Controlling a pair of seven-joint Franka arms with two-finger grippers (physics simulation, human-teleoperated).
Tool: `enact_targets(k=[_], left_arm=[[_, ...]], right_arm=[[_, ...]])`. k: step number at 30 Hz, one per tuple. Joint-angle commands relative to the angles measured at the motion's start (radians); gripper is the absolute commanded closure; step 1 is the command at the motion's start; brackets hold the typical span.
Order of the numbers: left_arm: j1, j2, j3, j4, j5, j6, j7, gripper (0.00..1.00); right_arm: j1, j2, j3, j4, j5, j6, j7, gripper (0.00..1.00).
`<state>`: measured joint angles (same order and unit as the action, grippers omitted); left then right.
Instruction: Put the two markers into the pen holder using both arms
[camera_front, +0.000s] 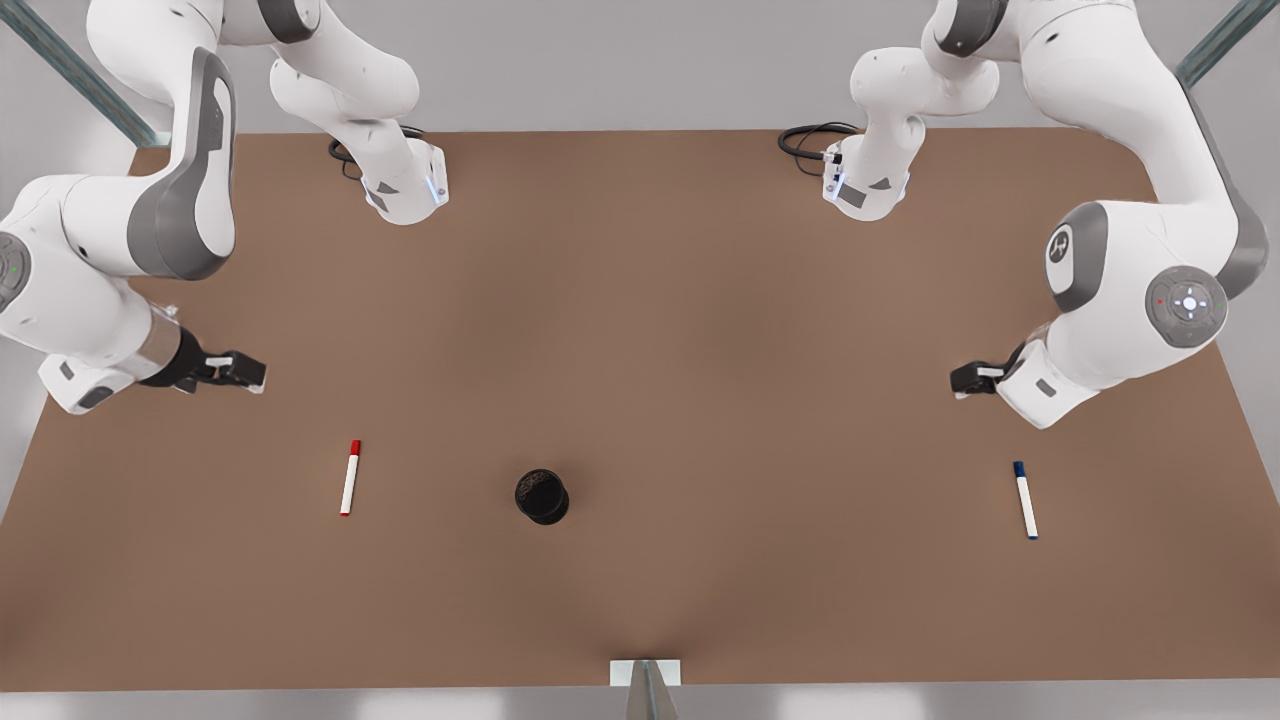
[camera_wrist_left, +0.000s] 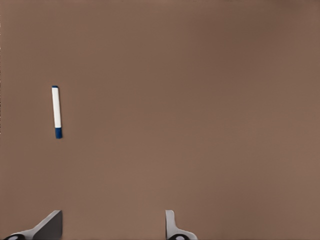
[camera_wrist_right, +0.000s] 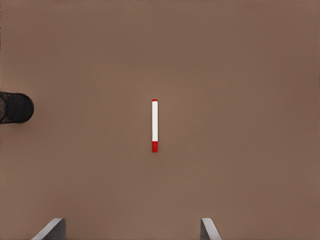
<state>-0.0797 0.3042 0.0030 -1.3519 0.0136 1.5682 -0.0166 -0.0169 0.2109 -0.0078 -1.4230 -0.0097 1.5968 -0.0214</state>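
Observation:
The red-capped marker (camera_front: 349, 478) lies flat on the brown table (camera_front: 640, 330) at the front view's left, and it lies ahead of my fingertips in the right wrist view (camera_wrist_right: 154, 125). My right gripper (camera_front: 245, 372) (camera_wrist_right: 131, 231) hovers open behind it, apart from it. Toward the front view's right lies the blue-capped marker (camera_front: 1025, 499) (camera_wrist_left: 57, 112). My left gripper (camera_front: 965, 378) (camera_wrist_left: 112, 230) hangs open behind that marker, holding nothing. The black pen holder (camera_front: 542, 496) (camera_wrist_right: 15, 108) stands upright between the two markers.
Both arm bases (camera_front: 405, 185) (camera_front: 865, 185) stand at the table's back edge, each with a black cable (camera_front: 810, 140) beside it. A small white bracket (camera_front: 645, 672) sits at the middle of the front edge. Bare tabletop surrounds the markers.

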Motion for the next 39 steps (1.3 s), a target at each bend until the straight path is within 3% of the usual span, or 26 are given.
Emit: enact_targets(k=[1,5,11,16,24,33,36,37,39], left_arm=[[0.002,0.004,0.000,0.003,0.005,0.098,0.014,0.00],[0.205,0.136,0.003,0.008,-0.063,0.269,0.397,0.00],[0.248,0.351,0.003,-0.003,-0.067,0.631,0.399,0.00],[0.275,0.458,0.003,-0.003,-0.076,0.736,0.402,0.00],[0.307,0.604,0.005,0.005,-0.067,0.909,0.397,0.00],[0.334,0.647,0.011,0.002,-0.069,0.914,0.340,0.00],[0.341,0.656,0.011,0.002,-0.069,0.914,0.340,0.09],[0.341,0.655,0.011,0.005,-0.066,0.914,0.342,0.20],[0.341,0.655,0.011,0.005,-0.066,0.914,0.343,0.31]], right_arm=[[-0.002,-0.001,-0.001,-0.001,0.001,0.055,-0.014,0.00],[0.000,0.002,-0.001,-0.001,-0.004,0.057,-0.011,0.00],[-0.003,0.009,-0.001,-0.002,-0.003,0.057,-0.011,0.00],[-0.014,0.068,-0.001,-0.005,0.002,0.097,-0.008,0.00],[-0.018,0.374,0.003,-0.002,0.039,0.414,0.006,0.00],[-0.003,0.542,0.006,0.022,0.000,0.512,0.072,0.00],[-0.002,0.576,0.005,0.033,0.001,0.511,0.072,0.03],[-0.002,0.587,0.003,0.035,0.001,0.515,0.074,0.05],[-0.002,0.594,0.002,0.035,0.001,0.517,0.070,0.07]])
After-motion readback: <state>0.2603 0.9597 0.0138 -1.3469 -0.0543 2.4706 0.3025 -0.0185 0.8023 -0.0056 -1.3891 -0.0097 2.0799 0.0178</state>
